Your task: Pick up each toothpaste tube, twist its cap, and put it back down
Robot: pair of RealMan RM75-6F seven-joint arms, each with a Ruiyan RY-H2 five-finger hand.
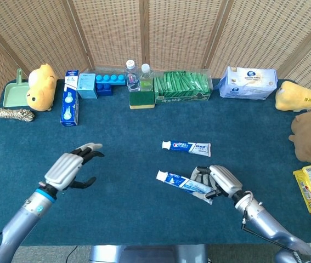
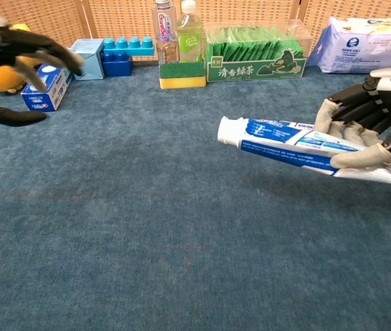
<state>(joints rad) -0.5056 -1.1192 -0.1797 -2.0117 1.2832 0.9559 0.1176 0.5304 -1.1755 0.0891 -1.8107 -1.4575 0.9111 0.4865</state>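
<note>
A clear box [image 1: 181, 86] held green packets; the right hand [image 1: 219, 181] gripped a toothpaste tube [image 1: 180, 183] above the tabletop [image 1: 117, 164], lengthwise left-right, cap leftward; the left hand [image 1: 70, 167] hovered, fingers spread, empty.

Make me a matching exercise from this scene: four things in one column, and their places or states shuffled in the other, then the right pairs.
Things:
1. near toothpaste tube
2. far toothpaste tube
3. left hand
4. green dustpan

States:
A. lying flat on the blue cloth, untouched
B. fingers spread, holding nothing
C. at the table's back left corner
D. gripped by the right hand, lifted clear of the cloth

Pairs: 1-D, 2-A, 3-B, 4-C
</note>
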